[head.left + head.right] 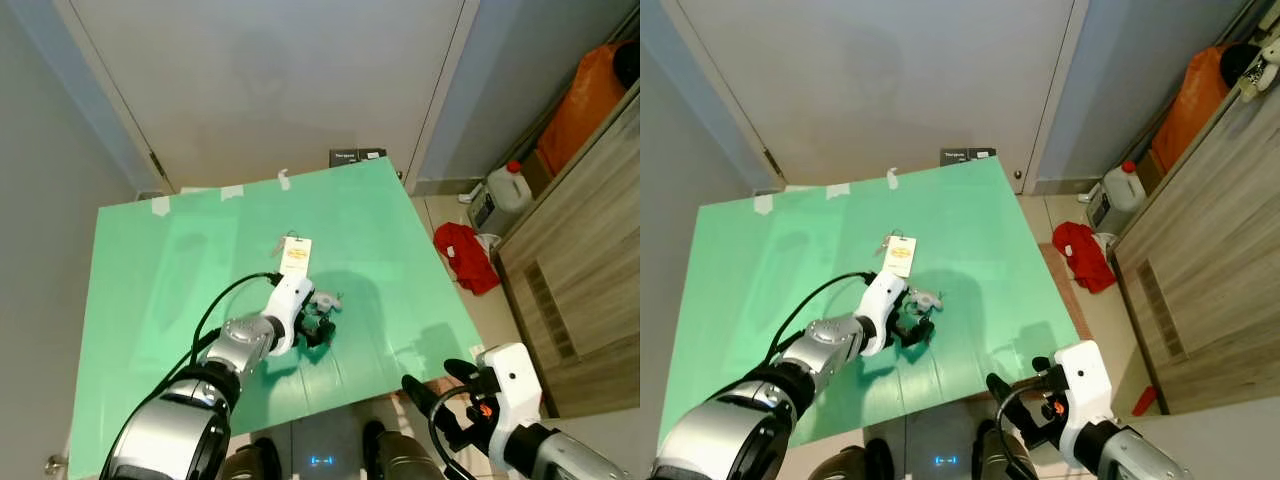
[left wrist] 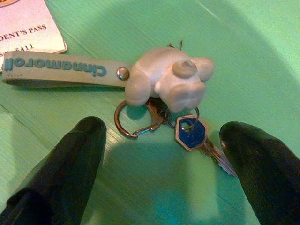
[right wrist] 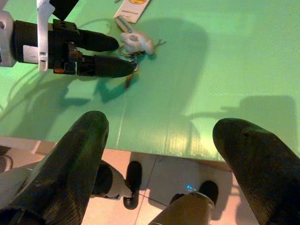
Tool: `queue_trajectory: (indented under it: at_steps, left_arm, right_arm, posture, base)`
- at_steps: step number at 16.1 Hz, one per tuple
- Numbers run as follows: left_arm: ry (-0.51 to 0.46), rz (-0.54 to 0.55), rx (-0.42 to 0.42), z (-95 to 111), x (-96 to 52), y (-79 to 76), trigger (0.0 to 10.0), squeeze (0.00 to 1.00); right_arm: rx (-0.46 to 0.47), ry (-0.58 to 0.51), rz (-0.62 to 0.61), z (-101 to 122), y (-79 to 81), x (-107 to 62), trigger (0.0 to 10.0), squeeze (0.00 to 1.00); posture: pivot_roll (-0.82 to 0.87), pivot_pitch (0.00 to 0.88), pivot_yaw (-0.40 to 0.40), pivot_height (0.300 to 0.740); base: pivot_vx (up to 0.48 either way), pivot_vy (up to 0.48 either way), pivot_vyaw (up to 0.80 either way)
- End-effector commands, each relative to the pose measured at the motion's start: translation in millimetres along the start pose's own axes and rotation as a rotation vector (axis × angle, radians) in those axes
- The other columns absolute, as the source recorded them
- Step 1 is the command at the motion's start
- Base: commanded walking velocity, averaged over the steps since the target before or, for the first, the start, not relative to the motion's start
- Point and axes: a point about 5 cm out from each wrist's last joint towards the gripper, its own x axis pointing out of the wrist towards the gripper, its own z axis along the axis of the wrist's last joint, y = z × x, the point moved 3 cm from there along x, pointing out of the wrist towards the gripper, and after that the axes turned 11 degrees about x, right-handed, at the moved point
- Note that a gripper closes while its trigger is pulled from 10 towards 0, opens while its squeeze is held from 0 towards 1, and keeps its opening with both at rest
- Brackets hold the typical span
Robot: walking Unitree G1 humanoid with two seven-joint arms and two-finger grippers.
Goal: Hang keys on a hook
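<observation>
Two fingers spread over the keys

My left tool straddles them on the counter; I should lower squarely, pinching ring and key together. Right tool idles, spread.

Grey keychain strap: "Cinnamorol", upside down; white card: "DENT'S PASS", "6411"
</observation>
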Motion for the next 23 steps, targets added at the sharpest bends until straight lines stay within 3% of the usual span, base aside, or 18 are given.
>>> queue_trajectory:
  at_steps: [1,3,5,7,9,16,19,23]
  left_arm:
    - [0.066,-0.072,-0.058,-24.9,0.2,-19.7,10.0,0.0]
    - [0.077,-0.069,-0.045,-33.4,-0.9,-24.3,10.0,0.0]
    - [0.07,-0.007,0.01,-31.6,-2.7,-14.7,10.0,0.0]
    - [0.041,0.087,0.11,-17.3,-5.7,6.0,10.0,0.0]
    - [0.036,0.1,0.154,-9.9,-7.2,13.7,10.0,0.0]
    - [-0.091,0.198,0.198,28.5,-11.7,38.4,10.0,0.0]
    - [-0.079,0.208,0.204,32.6,-11.3,41.6,10.0,0.0]
    - [-0.063,0.161,0.209,30.4,-6.4,31.9,10.0,0.0]
  right_arm:
    - [0.002,0.007,-0.002,-3.4,0.6,2.0,10.0,0.0]
    - [0.003,-0.006,0.009,-0.4,1.9,9.5,10.0,0.0]
    - [0.002,-0.007,0.011,-0.2,2.2,10.6,10.0,0.0]
    - [0.003,-0.007,0.012,-0.7,1.3,11.0,10.0,0.0]
    - [0.005,-0.007,0.007,-2.1,0.3,11.4,10.0,0.0]
    - [0.008,-0.014,-0.001,-1.6,-2.4,10.5,10.0,0.0]
    - [0.003,-0.008,-0.002,-1.1,-2.5,5.1,10.0,0.0]
    - [0.012,0.002,-0.028,-6.1,-0.3,-7.9,10.0,0.0]
  posture:
    - [-0.3,0.176,0.052,0.74]
    - [-0.29,0.165,0.053,0.74]
    - [-0.29,0.164,0.054,0.74]
    - [-0.29,0.164,0.055,0.74]
    - [-0.29,0.158,0.062,0.74]
    - [-0.29,0.165,0.055,0.74]
    - [-0.31,0.197,0.047,0.74]
    - [-0.35,0.231,0.061,0.74]
  base:
    - [0.0,0.0,0.0]
    - [0.0,0.0,0.0]
    - [0.0,0.0,0.0]
    - [0.0,0.0,0.0]
    - [0.0,0.0,0.0]
    - [0.0,0.0,0.0]
    - [0.0,0.0,0.0]
    - [0.0,0.0,0.0]
